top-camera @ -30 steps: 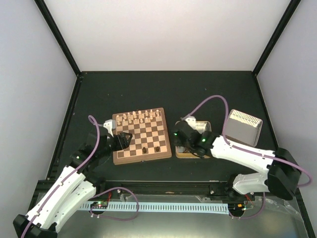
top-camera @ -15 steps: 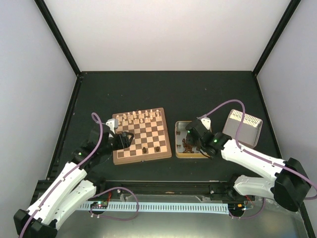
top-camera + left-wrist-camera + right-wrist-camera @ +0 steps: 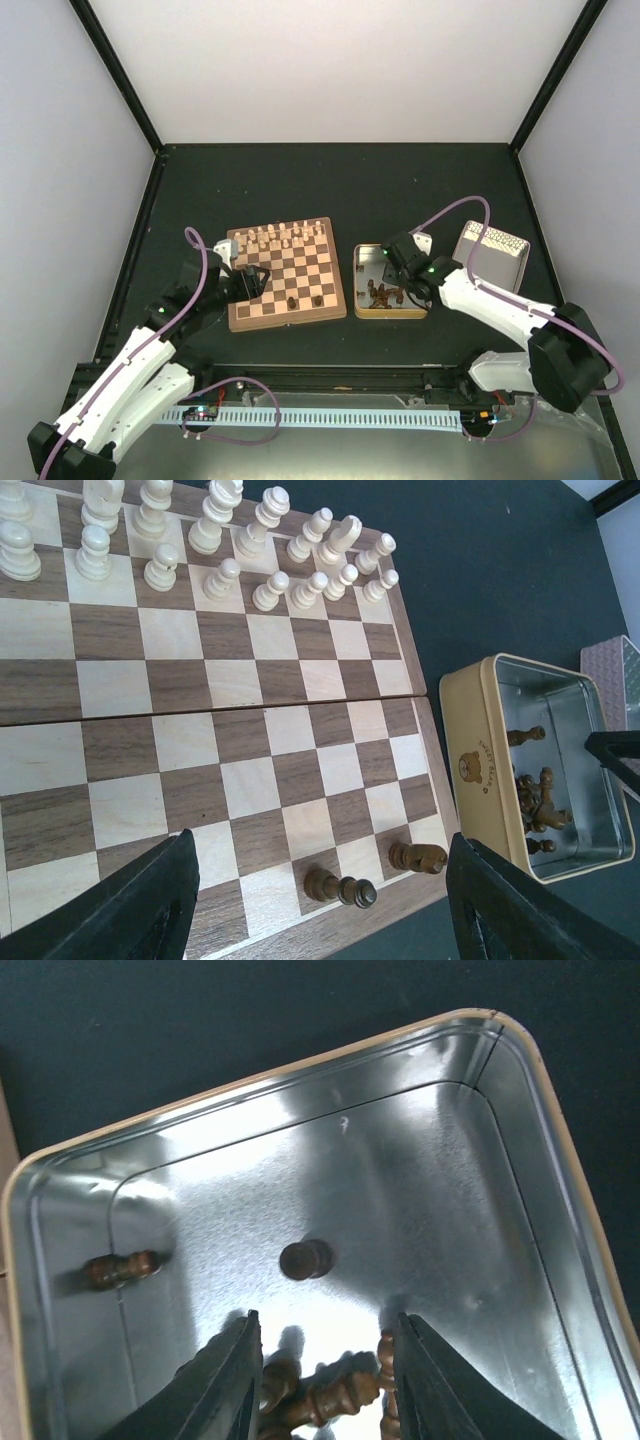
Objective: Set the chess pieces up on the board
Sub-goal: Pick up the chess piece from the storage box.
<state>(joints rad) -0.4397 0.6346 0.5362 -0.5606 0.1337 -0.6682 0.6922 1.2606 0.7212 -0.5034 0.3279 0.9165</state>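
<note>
Right gripper (image 3: pixel 325 1328), jaws apart and empty, hangs over heaped dark chess pieces (image 3: pixel 320 1400) in the tin (image 3: pixel 430 1190). Left of the tin, left gripper (image 3: pixel 320 842) gapes above the board (image 3: pixel 250 770), where two dark pieces sit on its near edge. Cream chessmen (image 3: pixel 215 580) line the far side.

A matte black table (image 3: pixel 400 190) forms the floor of a white-walled enclosure. Three things lie directly on it, all in its near half. Left of centre is a square wooden chessboard (image 3: pixel 290 275) with a reddish-brown border, turned slightly askew. Just beside its right edge, with a thin strip of table between them, sits an open cream-sided metal tin (image 3: pixel 358 285). Further right, near the tin, lies a shallow square metal lid (image 3: pixel 490 258).
</note>
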